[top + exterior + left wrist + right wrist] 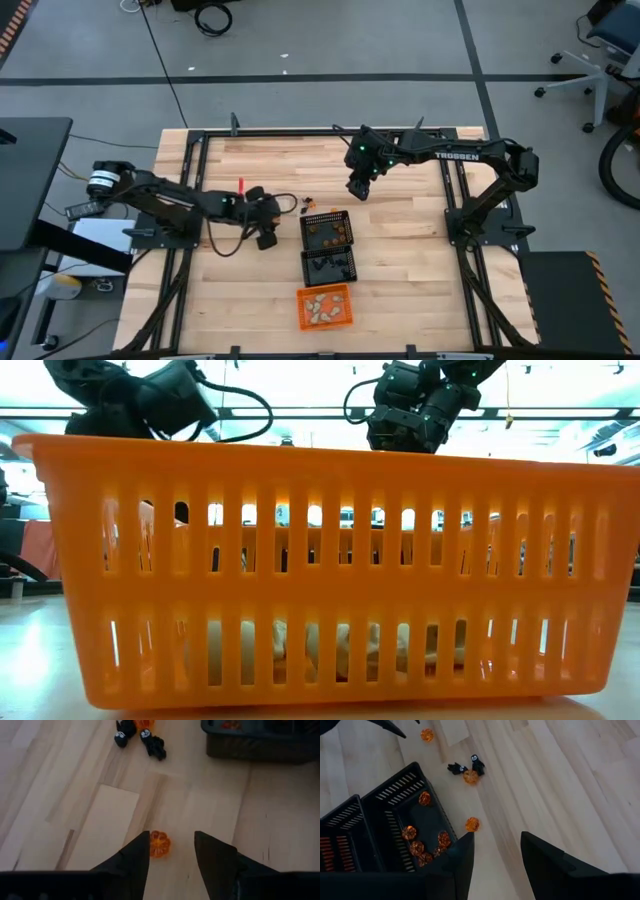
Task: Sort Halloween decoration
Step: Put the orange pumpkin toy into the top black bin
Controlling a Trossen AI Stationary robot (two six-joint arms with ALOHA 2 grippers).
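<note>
The left tool [171, 851] is held spread just over the worktop [280, 820], an orange pumpkin trinket [159, 844] lying loose beside one finger; the right tool [496, 851] is likewise spread, empty, above bare table near a black mesh basket [395, 795] where orange trinkets [422, 846] are gathered; two black figures [468, 766] lie nearby.

Three baskets line the table's [400, 260] middle — two black mesh baskets [327, 229], then an orange basket [324, 306] — between both arms.

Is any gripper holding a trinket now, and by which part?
Nothing is held. The left gripper is open, with an orange pumpkin on the table near one finger. The right gripper is open and empty above the table.
</note>
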